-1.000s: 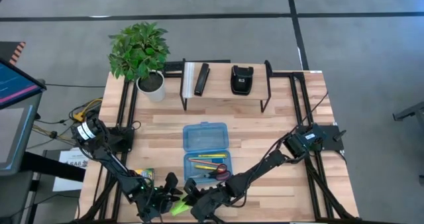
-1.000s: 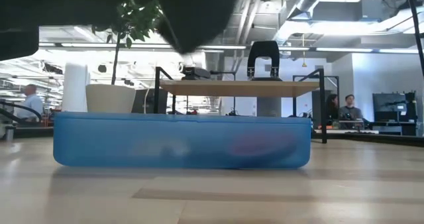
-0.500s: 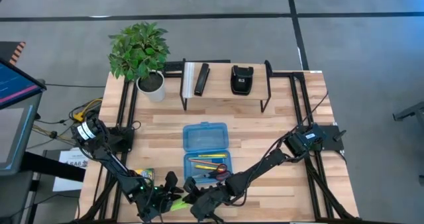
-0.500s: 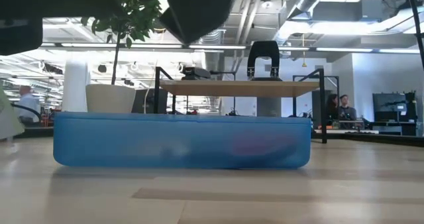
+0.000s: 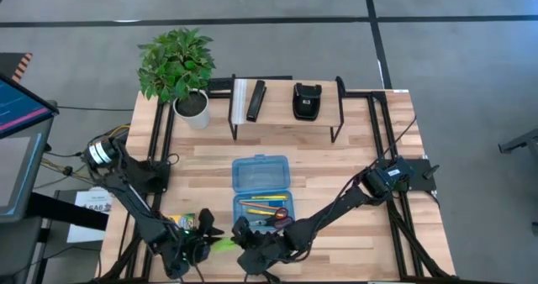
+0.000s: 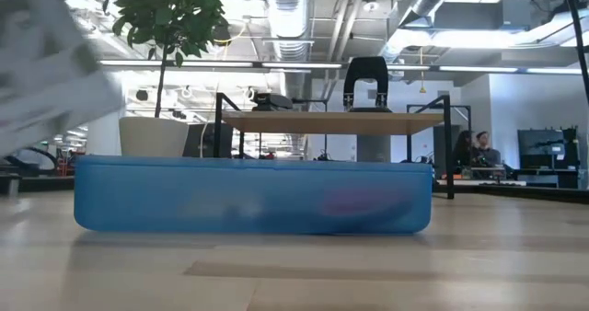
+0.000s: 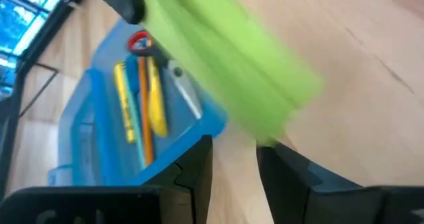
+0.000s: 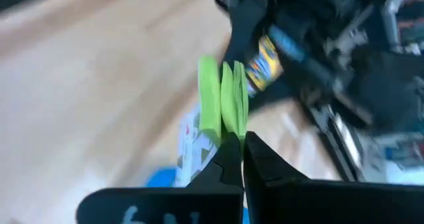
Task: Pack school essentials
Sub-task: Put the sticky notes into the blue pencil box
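Near the front edge of the wooden table (image 5: 353,149), both arms meet over a lime sticky-note pad (image 5: 225,245). The right gripper (image 8: 240,148) has its two dark fingers pressed together on the lower edge of the pad; in the right wrist view the pad stands upright between the fingertips, its green leaves a little spread at the top. The left gripper (image 7: 235,159) is just beside the pad on the other side. Its fingers are partly apart, with a narrow gap between them, and they hold nothing; in the left wrist view the pad (image 7: 232,71) appears as a blurred green block above this gap, and I cannot tell if it touches the fingers. Just behind the two grippers lies the blue translucent case (image 5: 261,191), open, with its lid folded back toward the rear of the table. In the lower tray of the case there are yellow and orange pencils (image 7: 142,105), a light-blue pen (image 7: 132,111) and red-handled scissors (image 5: 282,217). A green-yellow crayon box (image 5: 183,223) lies on the table near the left arm, to the left of the case. At the rear of the table stands a small black-framed shelf (image 5: 286,116) with a black bar (image 5: 255,101) and a black hole punch on it, and a potted plant (image 5: 178,65) stands at its left. In the low view the case (image 6: 253,196) fills the middle, and people sit far behind in the room.
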Tool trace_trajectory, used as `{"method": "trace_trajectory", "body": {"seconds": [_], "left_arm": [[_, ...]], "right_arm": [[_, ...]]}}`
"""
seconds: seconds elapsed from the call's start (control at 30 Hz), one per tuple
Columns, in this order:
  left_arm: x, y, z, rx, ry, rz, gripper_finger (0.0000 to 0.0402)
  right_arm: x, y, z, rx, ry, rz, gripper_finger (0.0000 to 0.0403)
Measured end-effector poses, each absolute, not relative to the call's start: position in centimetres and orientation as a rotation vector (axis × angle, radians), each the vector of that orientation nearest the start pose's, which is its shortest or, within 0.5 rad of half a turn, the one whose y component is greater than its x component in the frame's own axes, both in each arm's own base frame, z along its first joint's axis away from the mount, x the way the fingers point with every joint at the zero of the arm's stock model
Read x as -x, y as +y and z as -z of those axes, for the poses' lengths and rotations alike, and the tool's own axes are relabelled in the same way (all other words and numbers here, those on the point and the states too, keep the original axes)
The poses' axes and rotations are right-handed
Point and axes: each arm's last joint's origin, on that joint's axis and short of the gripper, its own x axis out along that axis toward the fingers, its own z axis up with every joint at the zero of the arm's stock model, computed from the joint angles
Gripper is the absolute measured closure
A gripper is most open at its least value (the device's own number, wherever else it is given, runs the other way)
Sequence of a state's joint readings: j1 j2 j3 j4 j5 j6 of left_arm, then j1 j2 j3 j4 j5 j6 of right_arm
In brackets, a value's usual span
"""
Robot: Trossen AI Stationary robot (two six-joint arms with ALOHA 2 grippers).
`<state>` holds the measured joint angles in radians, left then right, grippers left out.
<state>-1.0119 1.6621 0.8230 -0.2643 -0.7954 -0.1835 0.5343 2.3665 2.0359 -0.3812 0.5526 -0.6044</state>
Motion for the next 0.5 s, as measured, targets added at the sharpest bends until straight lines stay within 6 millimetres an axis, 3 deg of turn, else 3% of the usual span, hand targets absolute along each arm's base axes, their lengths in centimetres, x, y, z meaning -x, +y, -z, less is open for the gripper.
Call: {"method": "trace_trajectory", "body": {"seconds": [0.23,0.5], "left_arm": [[-15.8,-23.4,-16.8,-0.641,0.623,0.087,0.0294],[-15.7,-23.5,-16.9,-0.647,0.614,0.088,0.0294]], "right_arm": [[-45.4,24.3,-22.1,1.032,0.791,0.011,0.04],[-44.0,22.0,-19.7,0.966,1.022,0.101,0.0401]]}}
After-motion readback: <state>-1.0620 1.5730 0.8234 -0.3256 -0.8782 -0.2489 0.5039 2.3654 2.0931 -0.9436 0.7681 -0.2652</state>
